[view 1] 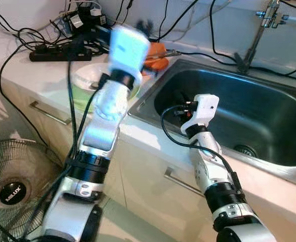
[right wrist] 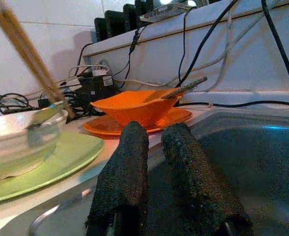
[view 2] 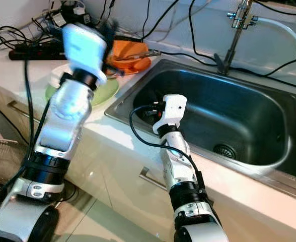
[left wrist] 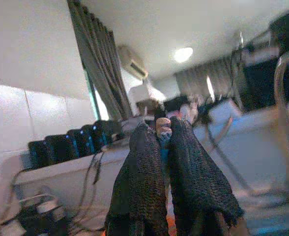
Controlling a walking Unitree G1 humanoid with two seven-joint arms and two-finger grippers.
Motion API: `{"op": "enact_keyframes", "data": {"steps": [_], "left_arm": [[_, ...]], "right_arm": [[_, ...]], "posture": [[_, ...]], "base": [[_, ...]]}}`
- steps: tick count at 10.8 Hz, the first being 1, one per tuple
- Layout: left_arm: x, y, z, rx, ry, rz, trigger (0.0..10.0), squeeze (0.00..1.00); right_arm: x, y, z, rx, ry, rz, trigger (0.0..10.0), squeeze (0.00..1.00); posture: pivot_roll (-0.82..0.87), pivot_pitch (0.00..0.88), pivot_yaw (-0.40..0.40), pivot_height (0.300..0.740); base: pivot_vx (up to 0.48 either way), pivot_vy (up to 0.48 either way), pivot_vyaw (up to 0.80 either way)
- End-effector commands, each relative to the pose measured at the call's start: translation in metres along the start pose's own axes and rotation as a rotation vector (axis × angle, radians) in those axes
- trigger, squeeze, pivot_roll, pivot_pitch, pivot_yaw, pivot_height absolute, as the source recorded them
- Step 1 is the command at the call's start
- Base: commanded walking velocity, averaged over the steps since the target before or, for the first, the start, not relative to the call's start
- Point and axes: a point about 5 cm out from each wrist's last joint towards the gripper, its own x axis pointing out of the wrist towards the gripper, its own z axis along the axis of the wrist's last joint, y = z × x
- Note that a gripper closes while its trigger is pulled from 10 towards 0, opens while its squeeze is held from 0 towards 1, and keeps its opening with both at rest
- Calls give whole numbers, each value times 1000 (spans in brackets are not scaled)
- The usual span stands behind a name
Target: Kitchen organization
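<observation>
The dishes sit on the tabletop just left of the sink: a white bowl on a green plate, and beside them an orange bowl on an orange plate, a utensil leaning across the orange bowl. The white bowl is probably the delicate one, hard, slippery and breakable, so it is best taken by its rim (the plates, lying flat, offer only their thin edges). The left hand is raised above the dishes, its fingers pressed nearly together, with something small and pale showing at the tips; what it is I cannot tell. The right hand hangs over the sink's near edge, fingers close together, holding nothing.
</observation>
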Motion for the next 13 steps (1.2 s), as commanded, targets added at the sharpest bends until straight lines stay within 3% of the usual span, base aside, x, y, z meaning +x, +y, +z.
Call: {"op": "enact_keyframes", "data": {"steps": [1, 2, 3, 4, 8, 9, 13], "left_arm": [[-1, 4, 8, -76, -41, 10, 10000, 0], [-1, 5, 14, -119, -71, 13, 10000, 0], [-1, 5, 17, -171, -91, 5, 10000, 0], [-3, 3, 16, -235, -78, -13, 10000, 0], [-10, -9, 6, -311, -36, -62, 10000, 0], [-12, -13, 4, -328, -20, -82, 10000, 0], [-16, -31, 2, -402, 4, -182, 10000, 0]], "right_arm": [[1, 0, -1, 0, 15, 9, 10000, 0], [1, 0, 0, -2, 9, 10, 10000, 0], [3, -2, 4, -9, -8, 14, 10000, 82], [6, -5, 13, -19, -41, 16, 10000, 1000], [14, -11, 42, -245, -142, 91, 10000, 1000], [13, -2, 41, -284, -125, 189, 10000, 0], [8, 14, 37, -271, -111, 279, 10000, 0]], "posture": [[165, 9, -1, 740], [165, 9, -1, 740], [164, 0, -1, 740], [160, 0, 1, 740], [153, 0, 2, 740], [152, 0, 4, 740], [148, 0, 11, 740]], "base": [[0, 0, 0], [0, 0, 0], [0, 0, 0], [0, 0, 0], [0, 0, 0], [0, 0, 0], [0, 0, 0]]}}
